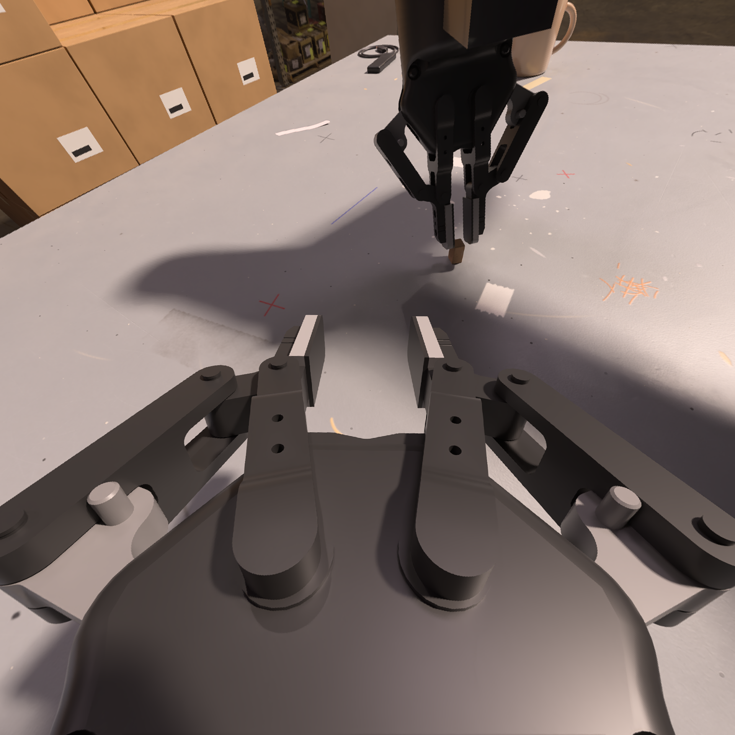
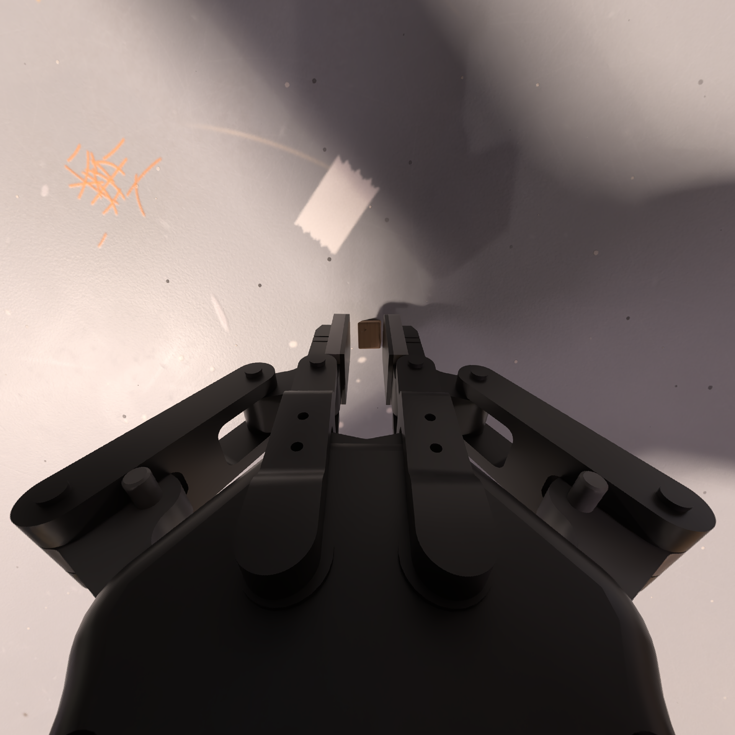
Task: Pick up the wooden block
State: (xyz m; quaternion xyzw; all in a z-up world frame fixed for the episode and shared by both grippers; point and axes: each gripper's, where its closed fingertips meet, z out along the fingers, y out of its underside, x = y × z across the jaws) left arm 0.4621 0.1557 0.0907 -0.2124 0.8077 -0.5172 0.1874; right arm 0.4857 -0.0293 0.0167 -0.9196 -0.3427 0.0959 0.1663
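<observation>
The wooden block (image 1: 456, 253) is a small brown cube standing on the grey table (image 1: 199, 246). My right gripper (image 1: 461, 238) points straight down over it, with its jaws a narrow gap apart and its fingertips just above and to either side of the block's top. In the right wrist view the block (image 2: 369, 335) lies between the tips of the right gripper (image 2: 366, 323), with a slit of light on its left side. My left gripper (image 1: 368, 330) is open and empty, low over the table, a short way in front of the block.
Stacked cardboard boxes (image 1: 119, 91) stand beyond the table's left edge. A beige mug (image 1: 545, 39) and a black cabled device (image 1: 380, 59) are at the far end. A white tape piece (image 1: 494, 299) and orange scribbles (image 1: 630, 288) mark the tabletop near the block.
</observation>
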